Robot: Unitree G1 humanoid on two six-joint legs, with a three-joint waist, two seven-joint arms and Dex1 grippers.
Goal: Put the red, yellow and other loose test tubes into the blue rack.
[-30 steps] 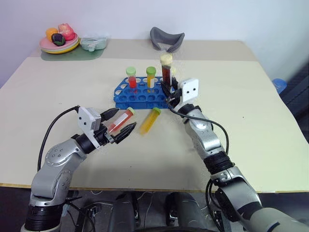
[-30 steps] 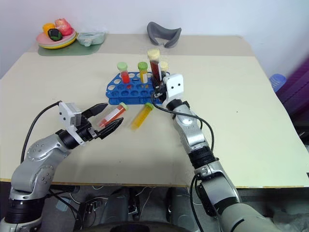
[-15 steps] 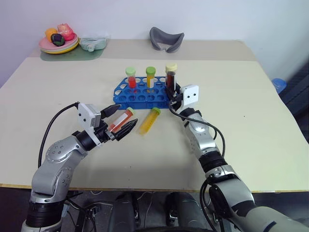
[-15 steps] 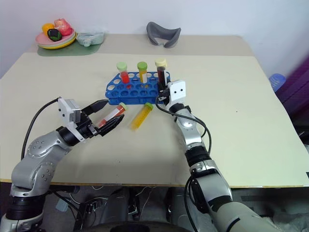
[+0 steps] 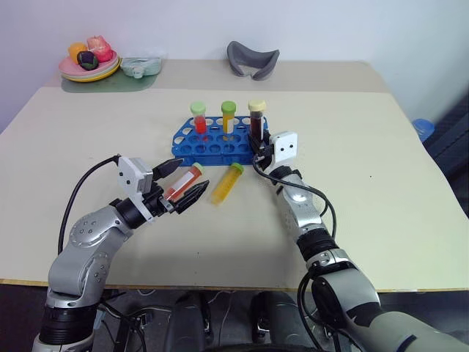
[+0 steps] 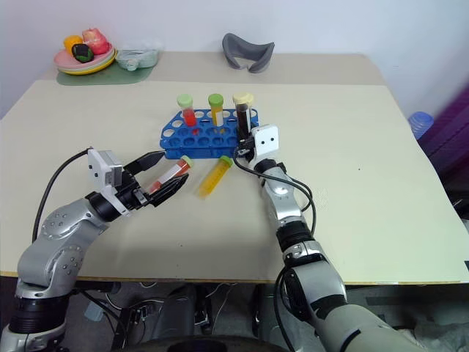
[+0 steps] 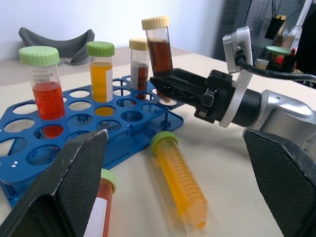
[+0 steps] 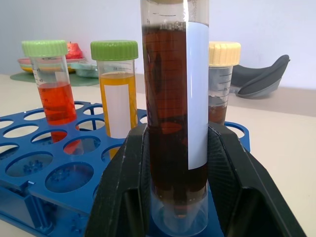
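The blue rack [image 5: 217,147] stands mid-table with a red test tube [image 5: 199,118] and a yellow one [image 5: 229,116] upright in it, plus a cream-capped tube [image 8: 224,74] at the back. My right gripper [image 8: 177,190] is shut on a dark brown test tube [image 8: 173,98], held upright with its tip at the rack's right end. A loose red tube [image 5: 182,183] lies on the table between the fingers of my open left gripper [image 5: 195,172]. Just to its right a loose yellow tube [image 5: 227,182] lies on its side.
At the table's far left corner sit a plate of fruit [image 5: 89,67] and a small pale container [image 5: 143,66] on a green mat. A grey curved object [image 5: 253,59] rests at the far edge behind the rack.
My right gripper has lowered the dark brown tube from above the rack down to its right end. The left gripper and both lying tubes have stayed put.
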